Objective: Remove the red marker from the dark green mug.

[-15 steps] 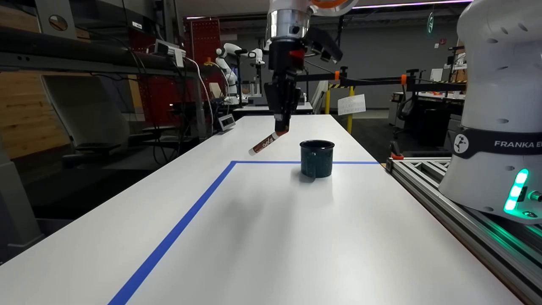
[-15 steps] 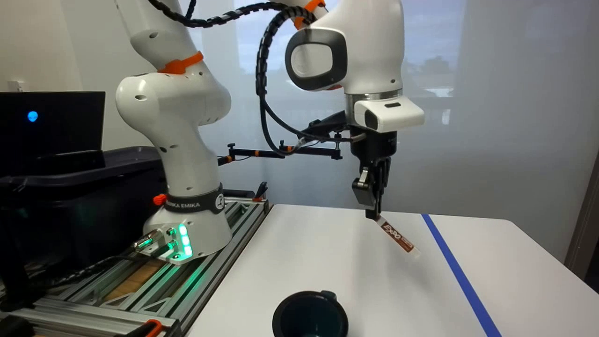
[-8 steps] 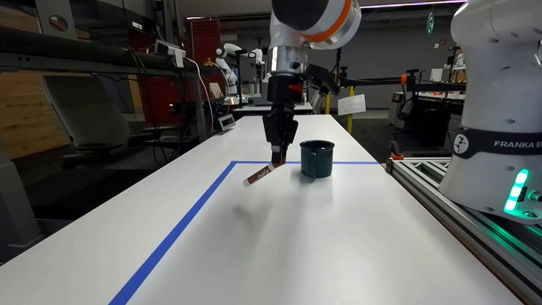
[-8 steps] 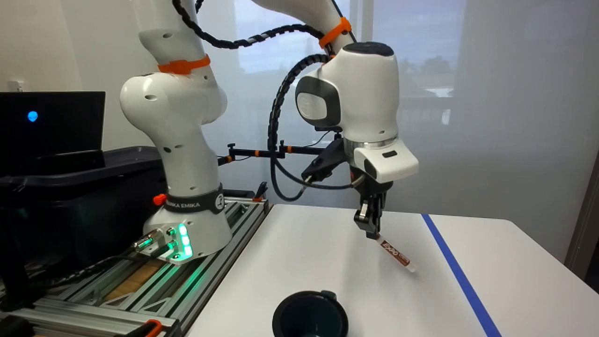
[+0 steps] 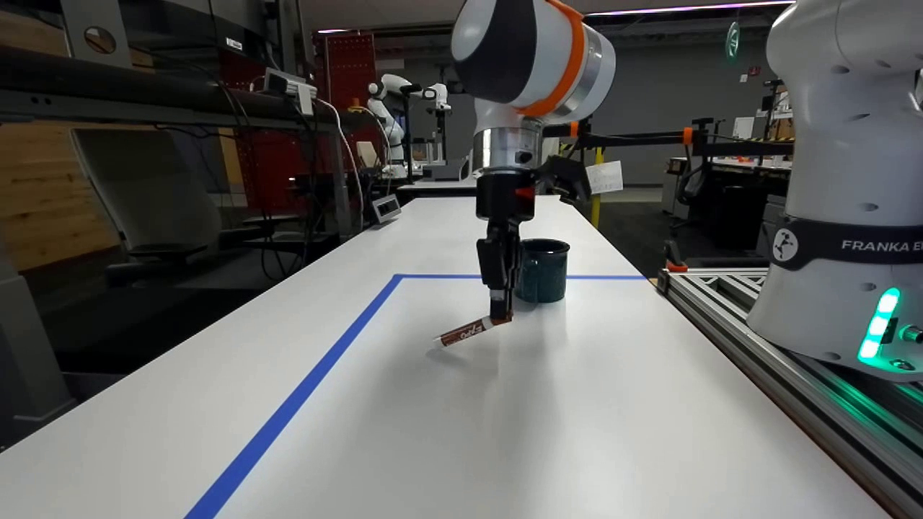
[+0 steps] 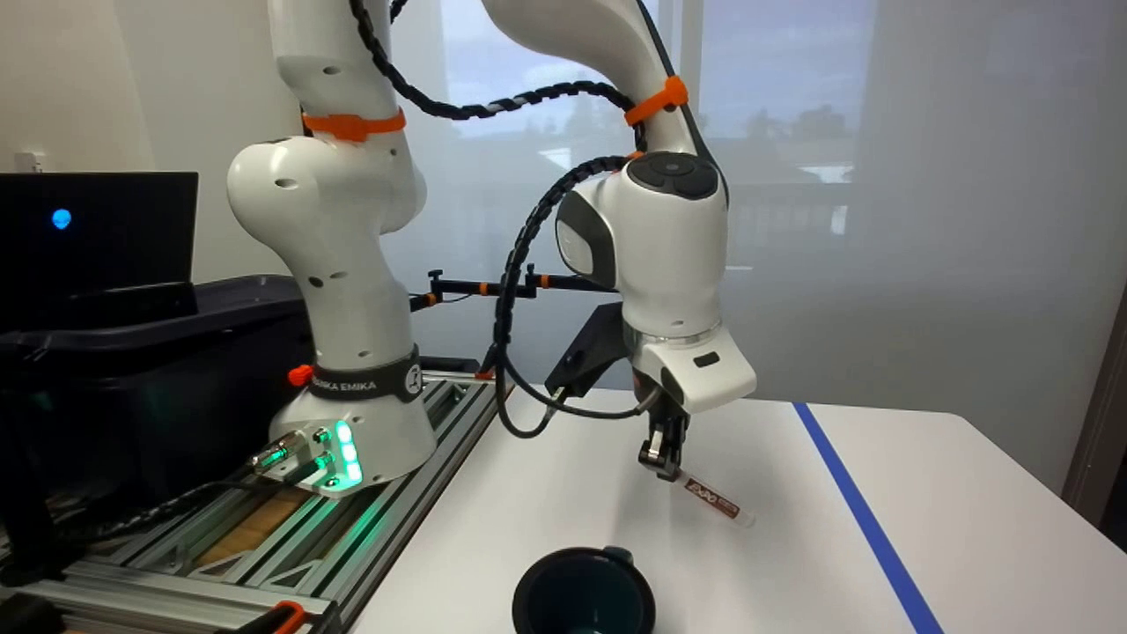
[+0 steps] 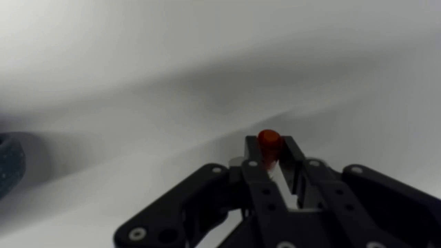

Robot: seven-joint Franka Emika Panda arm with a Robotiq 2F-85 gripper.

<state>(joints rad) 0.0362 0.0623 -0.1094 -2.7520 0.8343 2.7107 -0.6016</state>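
Observation:
My gripper (image 5: 500,311) is shut on the orange-red capped end of the red marker (image 5: 465,332). The marker slants down from the fingertips, its pale end lowest and close to the white table; I cannot tell if it touches. In an exterior view the gripper (image 6: 665,468) and marker (image 6: 715,500) are beyond the mug. In the wrist view the marker's round cap end (image 7: 269,139) shows between the fingertips (image 7: 269,151). The dark green mug (image 5: 546,277) stands upright, apart from the marker, partly behind the gripper. It also shows in an exterior view (image 6: 584,563) and at the wrist view's left edge (image 7: 10,167).
Blue tape lines (image 5: 310,389) mark the white table (image 5: 433,432); one also shows in an exterior view (image 6: 867,519). The robot base (image 6: 352,440) stands on a metal frame beside the table. A small grey device (image 5: 386,208) sits at the far table edge.
The gripper has lowered toward the table with the marker held, and shifted sideways closer to the robot base's side. The marker's tilt has become flatter. The mug has not moved.

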